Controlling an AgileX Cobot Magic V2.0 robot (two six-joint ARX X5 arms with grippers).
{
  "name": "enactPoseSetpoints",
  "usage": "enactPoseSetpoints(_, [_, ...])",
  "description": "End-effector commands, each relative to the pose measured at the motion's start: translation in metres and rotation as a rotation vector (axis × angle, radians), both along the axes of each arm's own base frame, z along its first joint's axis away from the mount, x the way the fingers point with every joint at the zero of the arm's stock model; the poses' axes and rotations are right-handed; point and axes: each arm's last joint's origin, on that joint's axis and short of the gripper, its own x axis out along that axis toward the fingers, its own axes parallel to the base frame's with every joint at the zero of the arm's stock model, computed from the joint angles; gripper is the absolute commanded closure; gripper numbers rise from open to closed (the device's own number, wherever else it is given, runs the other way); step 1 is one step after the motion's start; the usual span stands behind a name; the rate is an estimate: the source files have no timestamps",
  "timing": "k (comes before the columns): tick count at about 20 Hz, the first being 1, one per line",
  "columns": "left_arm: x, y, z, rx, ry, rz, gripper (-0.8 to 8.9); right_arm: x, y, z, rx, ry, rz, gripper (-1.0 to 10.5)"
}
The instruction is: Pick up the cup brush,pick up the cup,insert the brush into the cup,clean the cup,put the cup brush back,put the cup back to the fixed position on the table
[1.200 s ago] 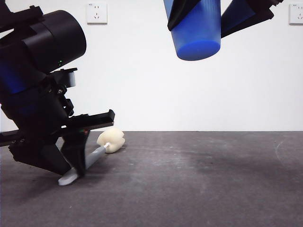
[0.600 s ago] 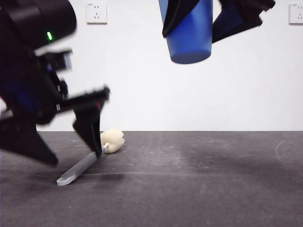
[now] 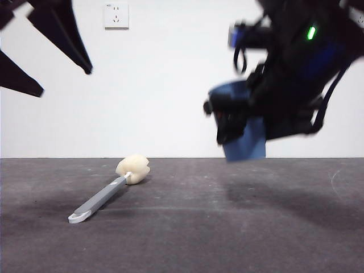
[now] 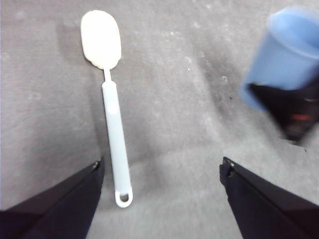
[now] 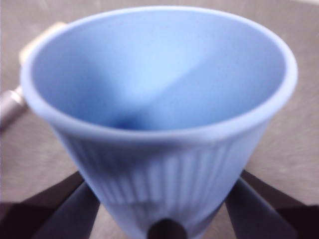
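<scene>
We locate the cup (image 5: pixel 159 119) in the right hand (image 5: pixel 162 226), held above the surface (image 3: pixel 227 227) and clear of it. In the right wrist view the ribbed blue wall sits between the two black jaws, which press against its lower part on either side; the mouth faces the camera and we see nothing inside the cup, only the smooth blue interior. In the front view the cup (image 3: pixel 245 142) appears blurred and is largely covered by the dark arm, with its lower blue portion showing just above the line where the surface meets the white wall (image 3: pixel 170 102). The right hand (image 3: pixel 239 122) enters this view from the upper right side, and a green light (image 3: pixel 311 32) shows on the arm body.

We locate the cup brush (image 3: pixel 108 190) lying flat on the surface, well apart from the cup and touched by neither hand. Its cream-yellow sponge head (image 3: pixel 133 169) points away from the front camera, and its white looped end (image 3: pixel 78 216) points toward it. In the left wrist view the cup brush (image 4: pixel 112 119) lies at full length on the surface.

The left hand (image 4: pixel 162 169) hangs above the looped end of the brush with its jaws spread wide and nothing between them. In the front view its two black jaw tips show only at the upper left corner, raised high above the surface. A wall socket (image 3: pixel 116 15) is mounted on the white wall.
</scene>
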Motion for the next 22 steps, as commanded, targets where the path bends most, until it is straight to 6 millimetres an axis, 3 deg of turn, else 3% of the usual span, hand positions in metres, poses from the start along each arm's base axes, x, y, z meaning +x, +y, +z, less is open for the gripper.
enactPoseSetpoints(1, [-0.007, 0.005, 0.000, 0.019, 0.005, -0.005, 4.27, 0.011, -0.001, -0.019, -0.002, 0.004, -0.015, 9.6])
enactPoseSetpoints(9, [-0.011, 0.009, 0.000, 0.043, 0.010, 0.016, 4.27, 0.040, -0.019, -0.048, 0.038, 0.013, 0.010, 9.6])
enactPoseSetpoints(17, [-0.010, 0.010, 0.000, 0.052, -0.003, 0.039, 4.27, 0.042, -0.025, -0.067, 0.054, 0.133, 0.095, 9.6])
enactPoseSetpoints(19, [-0.010, 0.010, 0.000, 0.052, -0.003, 0.039, 4.27, 0.038, -0.025, -0.072, 0.023, 0.191, 0.098, 9.0])
enactPoseSetpoints(22, [-0.010, 0.010, 0.000, 0.051, -0.003, 0.038, 4.27, 0.036, -0.025, -0.074, 0.002, 0.213, 0.105, 6.6])
